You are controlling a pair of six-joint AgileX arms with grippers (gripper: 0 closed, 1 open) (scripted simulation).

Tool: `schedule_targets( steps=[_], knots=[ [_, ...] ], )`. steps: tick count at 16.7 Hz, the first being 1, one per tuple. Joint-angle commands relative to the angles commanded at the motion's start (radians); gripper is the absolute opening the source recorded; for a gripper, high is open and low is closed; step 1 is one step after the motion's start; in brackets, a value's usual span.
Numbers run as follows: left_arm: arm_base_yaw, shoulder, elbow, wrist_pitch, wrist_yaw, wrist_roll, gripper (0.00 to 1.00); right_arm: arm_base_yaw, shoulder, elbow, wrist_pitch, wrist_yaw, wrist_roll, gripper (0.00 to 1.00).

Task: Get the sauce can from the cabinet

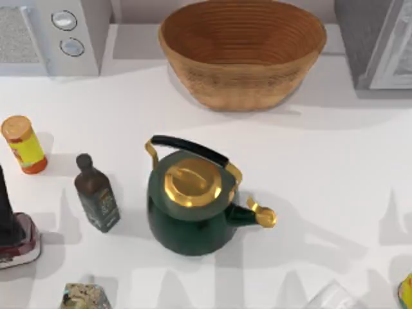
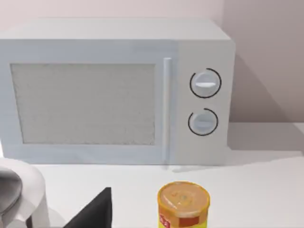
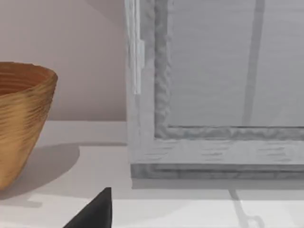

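Observation:
The cabinet (image 1: 360, 38) is a grey speckled box at the table's back right corner, with a pale framed door panel (image 1: 398, 59). In the right wrist view the cabinet (image 3: 213, 152) stands close ahead, its door panel (image 3: 228, 61) covering the front and a slim handle (image 3: 137, 66) at the door's edge. The sauce can is hidden. A dark tip of my right gripper (image 3: 92, 213) pokes into that view, short of the cabinet. A dark tip of my left gripper (image 2: 92, 213) faces the microwave (image 2: 114, 90).
A woven basket (image 1: 241, 55) sits at the back centre and a microwave (image 1: 55, 35) at the back left. A green kettle (image 1: 190, 206) with a gold lid stands mid-table. Left of it are a dark bottle (image 1: 96, 193) and a yellow orange-capped container (image 1: 24, 145).

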Motion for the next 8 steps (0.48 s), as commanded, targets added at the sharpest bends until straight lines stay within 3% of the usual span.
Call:
schedule_targets(
  steps=[4, 8],
  knots=[
    [0.0, 0.0, 0.0, 0.0, 0.0, 0.0, 1.0, 0.004, 0.028, 0.031, -0.009, 0.004, 0.0, 1.0],
    [0.0, 0.0, 0.0, 0.0, 0.0, 0.0, 1.0, 0.027, 0.188, 0.219, -0.059, 0.028, 0.002, 1.0]
  ],
)
